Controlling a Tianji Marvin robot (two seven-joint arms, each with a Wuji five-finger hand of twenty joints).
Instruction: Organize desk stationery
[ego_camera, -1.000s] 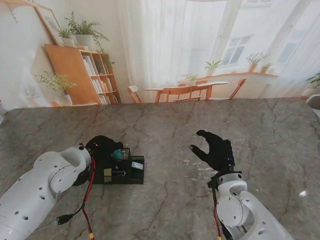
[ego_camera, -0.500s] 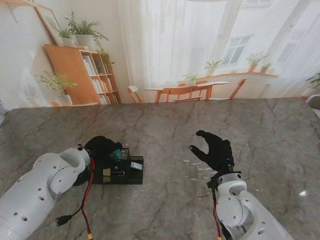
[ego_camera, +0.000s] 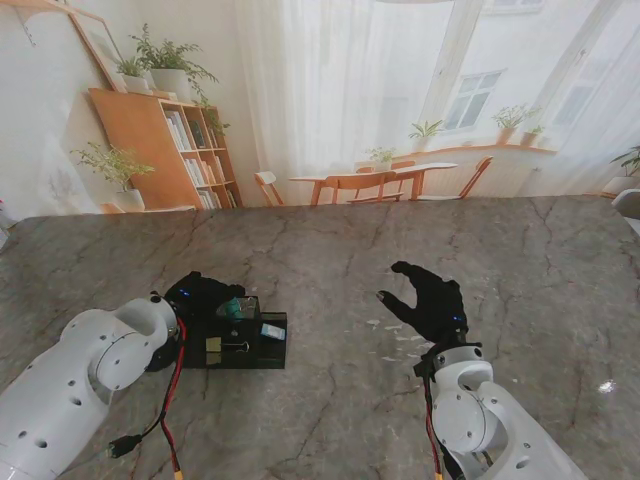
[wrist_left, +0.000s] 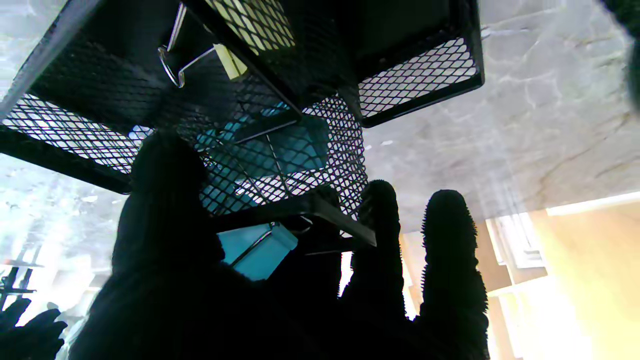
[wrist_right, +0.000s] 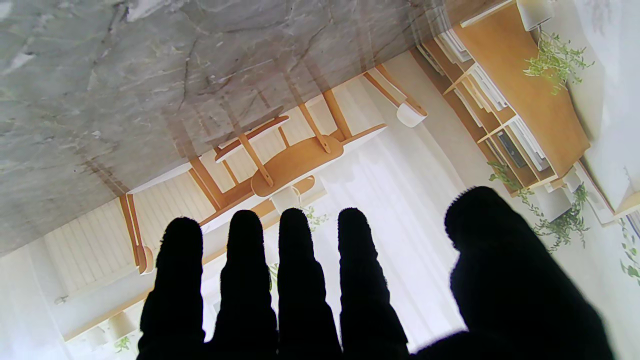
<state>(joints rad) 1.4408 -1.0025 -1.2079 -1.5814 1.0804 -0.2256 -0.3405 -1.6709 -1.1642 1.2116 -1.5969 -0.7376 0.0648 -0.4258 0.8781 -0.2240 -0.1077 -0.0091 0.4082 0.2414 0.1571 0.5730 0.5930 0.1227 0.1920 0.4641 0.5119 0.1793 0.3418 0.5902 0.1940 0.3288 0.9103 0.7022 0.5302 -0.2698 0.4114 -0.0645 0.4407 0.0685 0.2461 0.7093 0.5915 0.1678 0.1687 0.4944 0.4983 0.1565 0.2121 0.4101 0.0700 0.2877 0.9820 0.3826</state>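
A black mesh desk organizer (ego_camera: 270, 352) stands on the marble table at my left. My left hand (ego_camera: 203, 297) is over its far compartment, fingers (wrist_left: 380, 235) opening beside a teal block (ego_camera: 234, 308). In the left wrist view the teal block (wrist_left: 257, 247) sticks out past the organizer's rim (wrist_left: 300, 207), between thumb and fingers, and its other end shows through the mesh. A binder clip with a yellow tag (ego_camera: 218, 345) lies in the near compartment, and a small white-and-blue item (ego_camera: 272, 331) in the right one. My right hand (ego_camera: 432, 302) hovers open, holding nothing.
A few small pale scraps (ego_camera: 400, 340) lie on the table beside my right hand. The marble table top (ego_camera: 330, 250) stretches away from me to a wall print of a room. A red and black cable (ego_camera: 172, 410) hangs from my left arm.
My left forearm and hand have drawn slightly back toward my left, the fingers opening beside the teal block. The organizer has shifted a touch left. The right hand has not moved.
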